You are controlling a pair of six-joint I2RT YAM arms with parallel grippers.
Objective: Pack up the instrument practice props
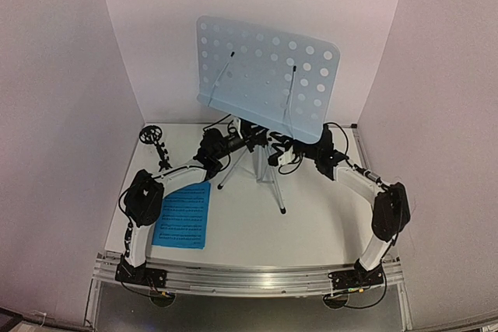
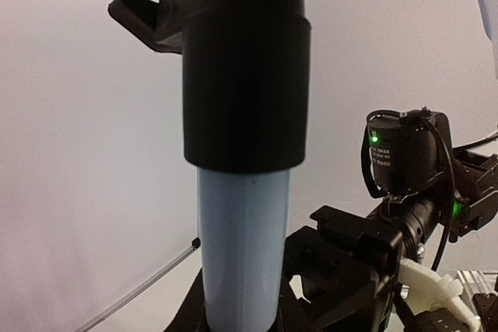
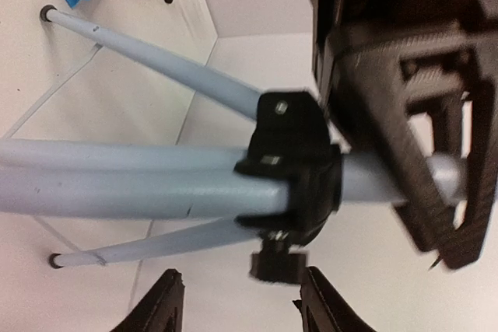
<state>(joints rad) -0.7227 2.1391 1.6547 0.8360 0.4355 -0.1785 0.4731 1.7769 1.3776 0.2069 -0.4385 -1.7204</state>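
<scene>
— Three silver legs (image 1: 278,192), pale-blue perforated desk (image 1: 268,75)?
— Yes, the music stand (image 3: 140,184) stands upright mid-table (toward the far edge). Left gripper (image 1: 236,142) clamps its pole (image 2: 243,246); right gripper (image 3: 241,289) hangs parted, empty, near the knob (image 3: 276,264).

Looks like a robotics lab test booth: plain white panels (image 1: 62,75) closing in a white table (image 1: 311,223) on three sides, with two black-and-white robot arms (image 1: 167,180) bolted to an aluminium rail (image 1: 249,277) at its near edge.

White arms (image 1: 183,176), black joints, cables.
</scene>
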